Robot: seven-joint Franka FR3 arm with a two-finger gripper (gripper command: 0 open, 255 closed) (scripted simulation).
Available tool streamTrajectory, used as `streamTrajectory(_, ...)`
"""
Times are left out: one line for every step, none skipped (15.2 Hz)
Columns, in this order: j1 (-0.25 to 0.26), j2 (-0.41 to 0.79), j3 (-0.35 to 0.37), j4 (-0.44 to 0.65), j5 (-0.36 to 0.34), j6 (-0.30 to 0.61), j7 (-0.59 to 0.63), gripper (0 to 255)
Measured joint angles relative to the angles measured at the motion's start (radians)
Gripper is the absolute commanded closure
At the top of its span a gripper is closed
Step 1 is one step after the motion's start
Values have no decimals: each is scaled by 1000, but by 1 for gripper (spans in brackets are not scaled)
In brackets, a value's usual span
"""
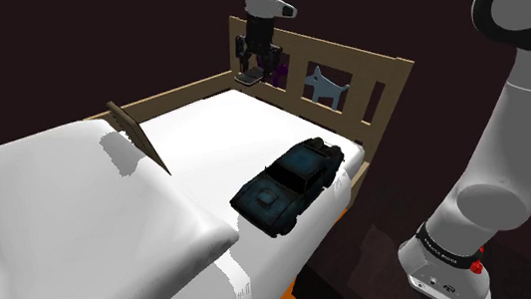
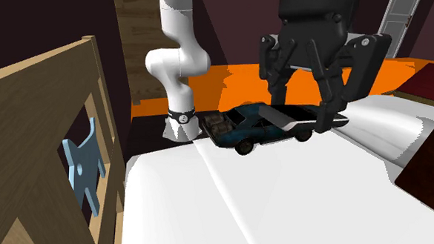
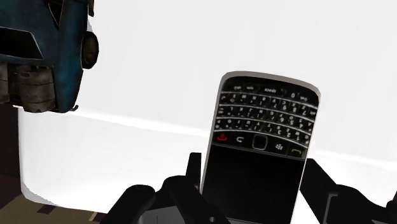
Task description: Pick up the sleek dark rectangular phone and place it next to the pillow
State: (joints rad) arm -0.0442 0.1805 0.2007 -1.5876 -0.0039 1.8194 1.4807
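A dark phone with a keypad and a black screen is clasped between my black fingers. In the shoulder view my gripper hangs above the far end of the white bed, near the wooden end board, shut on the phone. The second exterior view has the gripper holding the phone flat, clear of the bed. A large white pillow lies at the shoulder view's left end of the bed, well away from the gripper.
A dark blue toy car sits on the bed's near edge, to the right of the pillow in the shoulder view. A brown wedge-shaped object leans by the pillow. The wooden end board carries a dog-shaped cutout. Orange floor lies beyond.
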Motion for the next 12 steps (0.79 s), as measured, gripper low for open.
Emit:
streamTrajectory(14, 16, 8, 22, -6, -6, 23, 255)
streamTrajectory(29, 21, 17, 30, -10, -9, 47, 255)
streamTrajectory(42, 25, 25, 33, -14, -8, 68, 255)
streamTrajectory(60, 33, 35, 47, -19, -14, 97, 255)
streamTrajectory(74, 38, 43, 56, -23, -18, 119, 255)
streamTrajectory(86, 42, 50, 60, -27, -18, 138, 255)
streamTrajectory(101, 56, 57, 79, -33, -23, 160, 255)
streamTrajectory(117, 67, 65, 91, -39, -24, 185, 255)
streamTrajectory(132, 68, 73, 94, -43, -26, 207, 255)
streamTrajectory(148, 76, 81, 99, -49, -24, 231, 255)
streamTrajectory(163, 93, 87, 121, -56, -30, 252, 255)
streamTrajectory(180, 114, 93, 158, -65, -47, 274, 255)
